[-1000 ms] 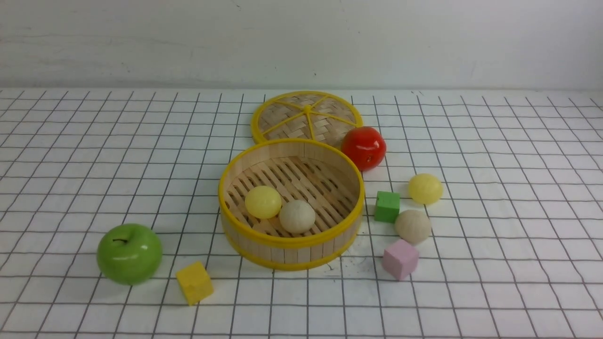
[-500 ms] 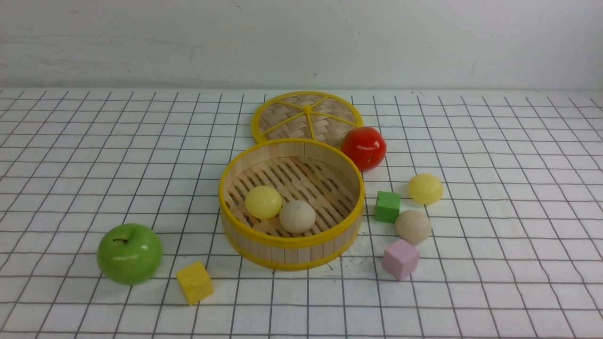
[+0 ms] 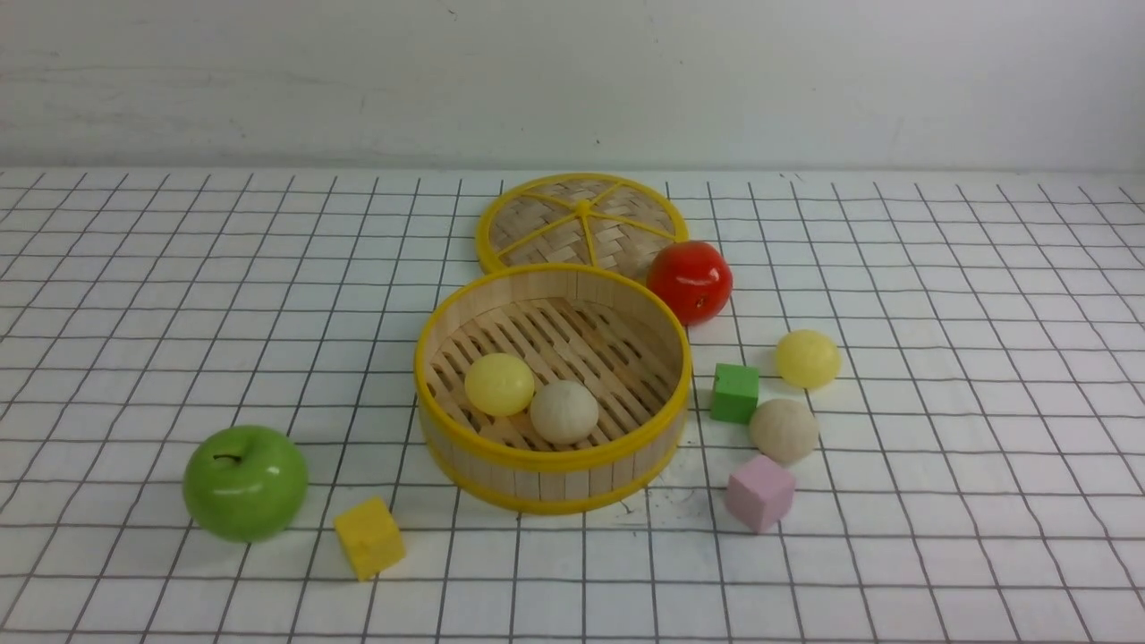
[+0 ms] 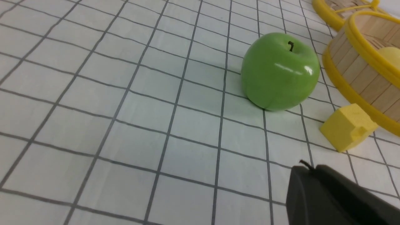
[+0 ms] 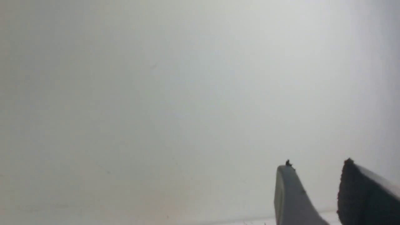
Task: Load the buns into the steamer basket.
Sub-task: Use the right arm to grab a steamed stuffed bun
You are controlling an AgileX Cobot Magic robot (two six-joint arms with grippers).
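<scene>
- left gripper [image 4: 312, 176]: my left wrist feed only catches the tips poking into one corner. They read as one dark lump with no gap I can make out, so I'd call them pressed together, gripping nothing.
- that wrist is angled downward at a slant.
- right gripper [image 5: 317, 167]: the two fingers [image 5: 290, 193] stand clearly apart, one lit grey, one dark, with an open gap between them.
- neither arm reaches into my front feed.
</scene>
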